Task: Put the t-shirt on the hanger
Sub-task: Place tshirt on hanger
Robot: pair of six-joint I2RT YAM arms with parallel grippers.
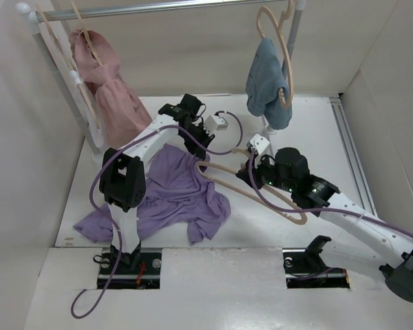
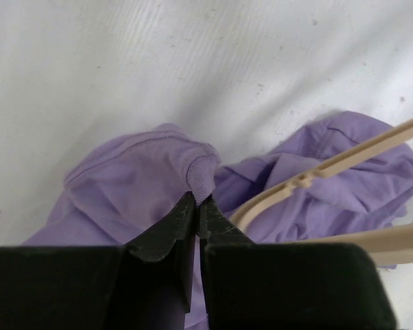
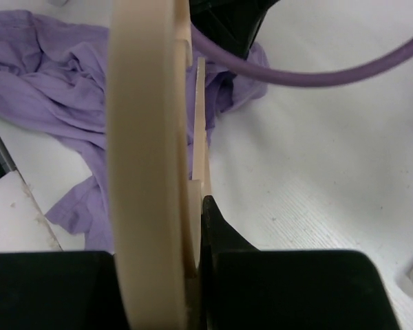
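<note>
The lavender t-shirt (image 1: 182, 196) lies crumpled on the white table, one sleeve trailing toward the near left. My left gripper (image 1: 201, 152) is shut on a fold of the shirt's collar rib; the left wrist view shows purple fabric (image 2: 138, 179) pinched between the black jaws (image 2: 198, 199). The tan hanger (image 1: 289, 212) is held up over the table's middle, one end reaching into the shirt by the collar (image 2: 330, 165). My right gripper (image 1: 251, 172) is shut on the hanger's arm (image 3: 144, 172), whose thick bar hides the left finger (image 3: 193, 213). The shirt (image 3: 48, 82) lies beyond.
A garment rail (image 1: 172, 7) spans the back. On it hang a dusty-pink garment (image 1: 110, 89) at left and a light-blue garment (image 1: 268, 82) at right, each on its own hanger. Purple cables (image 3: 316, 75) loop near both wrists. White walls close in both sides.
</note>
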